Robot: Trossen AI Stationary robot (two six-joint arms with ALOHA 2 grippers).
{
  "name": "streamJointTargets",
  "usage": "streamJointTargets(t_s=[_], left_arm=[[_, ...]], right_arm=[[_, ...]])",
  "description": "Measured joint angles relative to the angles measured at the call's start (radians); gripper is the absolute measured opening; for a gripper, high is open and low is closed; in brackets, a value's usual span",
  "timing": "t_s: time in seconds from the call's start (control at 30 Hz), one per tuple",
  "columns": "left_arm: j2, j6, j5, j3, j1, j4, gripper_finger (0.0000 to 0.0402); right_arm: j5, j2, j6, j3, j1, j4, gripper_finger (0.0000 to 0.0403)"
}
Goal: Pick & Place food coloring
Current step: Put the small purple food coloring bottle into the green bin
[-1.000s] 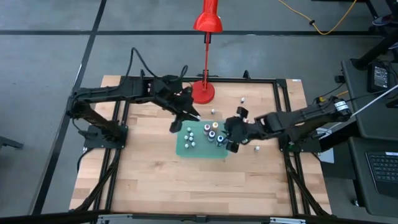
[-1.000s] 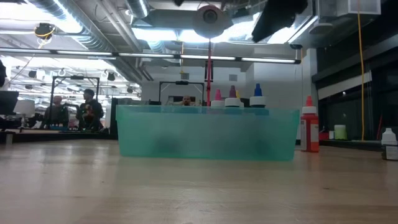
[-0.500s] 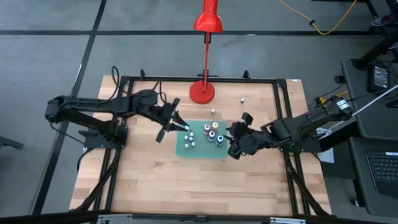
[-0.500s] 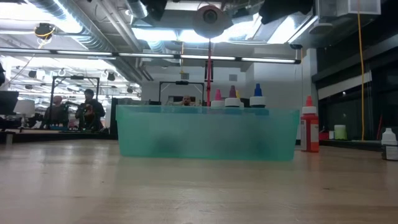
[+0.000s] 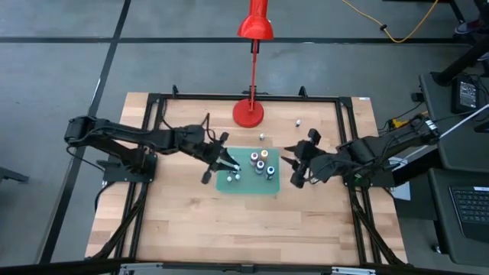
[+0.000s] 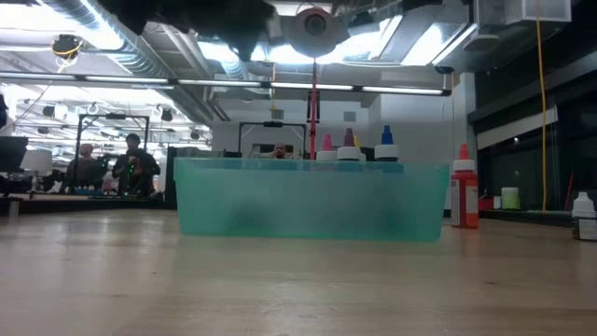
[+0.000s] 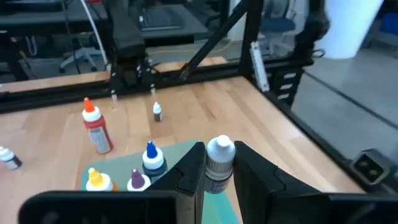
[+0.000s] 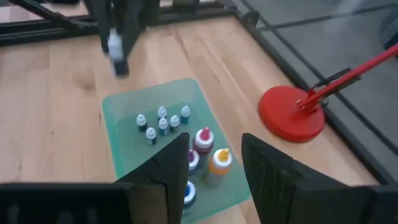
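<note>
The left gripper (image 7: 219, 171) is closed on a tiny white-capped food coloring bottle (image 7: 219, 163), held upright between its 2 dark fingers above the left edge of the shallow translucent green plastic tray (image 5: 269, 186) that sits near the middle of the wooden table (image 5: 191, 229). In the tray stand a cluster of small white-capped bottles (image 8: 161, 122) toward its left side and several taller bottles with pink, yellow and blue caps (image 5: 262, 163) toward its right. The right gripper (image 5: 297, 166) hangs just off the tray's right edge, its fingers part open with nothing between them. More bottles wait outside the tray: 2 small ones (image 5: 262, 137) on the table between the tray and the far edge, near the round base of the tall red lamp (image 5: 248, 113), and a red bottle with an orange cap (image 7: 96, 129) farther right. The likely trouble lies in the release: let go too high or tilted, the held bottle could topple into the white-capped cluster and knock its neighbours over, or drop outside the tray's left rim. With both arms close to the tray, a careless move could also bump it.
</note>
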Motion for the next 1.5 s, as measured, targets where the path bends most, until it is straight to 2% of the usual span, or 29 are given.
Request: streamJointTargets(t_s=[0.17, 0.37, 0.5, 0.87, 1.5], left_arm=[[0.097, 0.008, -0.150, 0.000, -0.038, 0.065, 0.0059], [0.225, -0.040, -0.261, 0.001, -0.067, 0.173, 0.0059], [0.303, -0.106, -0.265, 0.001, -0.065, 0.190, 0.0059], [0.454, -0.151, -0.267, 0.001, -0.093, 0.297, 0.0060], [0.532, -0.142, -0.265, 0.001, -0.092, 0.300, 0.0061]], right_arm=[[0.004, -0.048, -0.073, 0.000, 0.000, -0.003, 0.0149], [-0.031, -0.078, -0.148, 0.000, 0.000, -0.006, 0.0149], [-0.042, -0.089, -0.197, 0.000, 0.000, -0.007, 0.0149], [-0.137, -0.102, -0.253, 0.000, -0.022, -0.014, 0.0149], [-0.138, -0.101, -0.255, 0.000, -0.022, -0.013, 0.0149]])
